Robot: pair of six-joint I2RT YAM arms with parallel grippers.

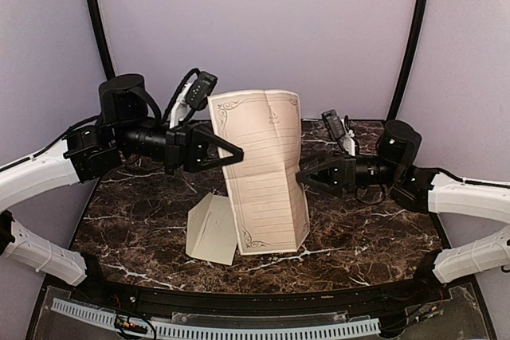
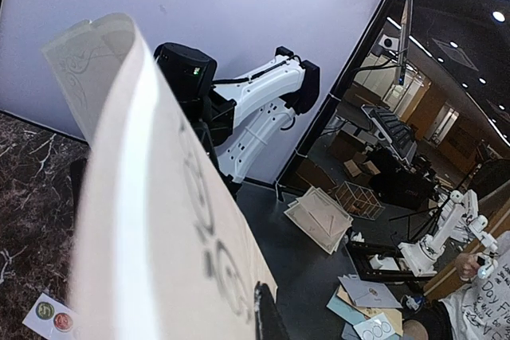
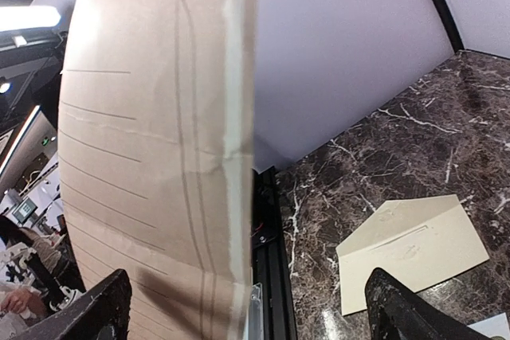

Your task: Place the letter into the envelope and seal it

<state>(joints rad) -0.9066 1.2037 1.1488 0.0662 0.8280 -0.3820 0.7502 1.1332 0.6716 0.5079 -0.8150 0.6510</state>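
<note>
Marble (image 1: 358,228); letter (image 1: 263,173) in tight left gripper (image 1: 237,151)

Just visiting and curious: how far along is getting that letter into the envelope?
Early. Done: the left hand grips the lined letter upright. In hand: the right hand is open at its other edge. Left: the envelope lies on the marble table; inserting and sealing remain.

White left arm (image 1: 36,174), white right arm (image 1: 470,195), black joints, black left gripper (image 1: 240,151), black right gripper (image 1: 303,177)
</note>
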